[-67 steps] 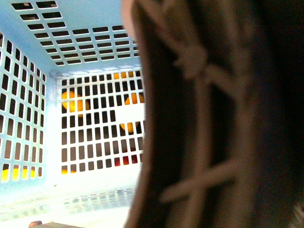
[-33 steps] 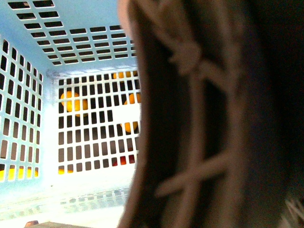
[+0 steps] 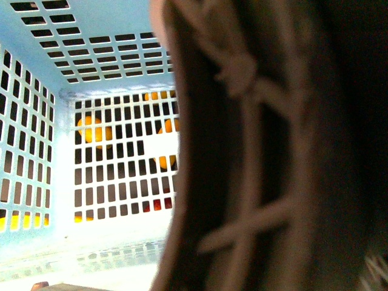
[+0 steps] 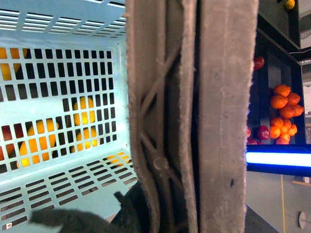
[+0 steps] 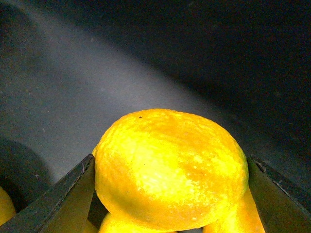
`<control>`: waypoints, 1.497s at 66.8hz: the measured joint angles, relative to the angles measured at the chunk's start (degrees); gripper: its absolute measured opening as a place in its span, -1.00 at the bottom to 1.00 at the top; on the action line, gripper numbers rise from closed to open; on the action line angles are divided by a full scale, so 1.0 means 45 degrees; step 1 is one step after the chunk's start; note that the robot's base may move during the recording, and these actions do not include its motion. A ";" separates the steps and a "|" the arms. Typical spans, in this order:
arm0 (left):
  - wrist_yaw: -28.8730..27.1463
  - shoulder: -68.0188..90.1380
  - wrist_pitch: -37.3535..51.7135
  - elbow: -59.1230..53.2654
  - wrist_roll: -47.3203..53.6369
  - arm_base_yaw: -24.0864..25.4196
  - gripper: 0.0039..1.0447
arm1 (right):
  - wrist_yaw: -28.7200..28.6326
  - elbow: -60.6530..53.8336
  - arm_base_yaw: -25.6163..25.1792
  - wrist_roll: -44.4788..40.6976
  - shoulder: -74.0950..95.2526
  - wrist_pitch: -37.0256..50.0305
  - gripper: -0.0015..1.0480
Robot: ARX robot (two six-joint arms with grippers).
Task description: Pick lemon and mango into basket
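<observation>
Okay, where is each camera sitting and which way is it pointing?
Front: on the robot's body, close against the basket, looking through its lattice wall; the brown handle blocks the right half; no arm shows.
Left wrist: right beside that handle, facing into the basket; a dark shape nearby may be its jaws.
Right wrist: looks past its own jaws, closed on the lemon.
Shared: front and left wrist both show basket and handle.

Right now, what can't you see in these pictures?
Front view: the blurred basket handle covers the right half; fruit behind the basket wall is just orange patches.
Left wrist view: the handle blocks the middle; shelf fruit is too small to name.
Right wrist view: the lemon between the right hand's fingers hides what's underneath.
</observation>
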 joint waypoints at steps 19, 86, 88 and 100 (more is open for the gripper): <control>0.0000 0.0000 0.0000 0.0000 0.0000 0.0000 -0.72 | -0.1797 -0.2589 -0.1549 0.2506 -0.5707 0.1360 0.54; 0.0000 0.0000 0.0000 0.0000 0.0000 0.0000 -0.72 | -0.0097 -0.4255 0.4454 0.8675 -1.5601 0.0816 0.54; 0.0000 0.0000 0.0000 0.0000 0.0000 0.0000 -0.72 | 0.0044 -0.4255 0.4687 0.8655 -1.5407 0.0923 0.54; 0.0000 0.0000 0.0000 0.0000 0.0000 0.0000 -0.72 | 0.0845 -0.4197 0.5945 0.8636 -1.4052 0.1511 0.53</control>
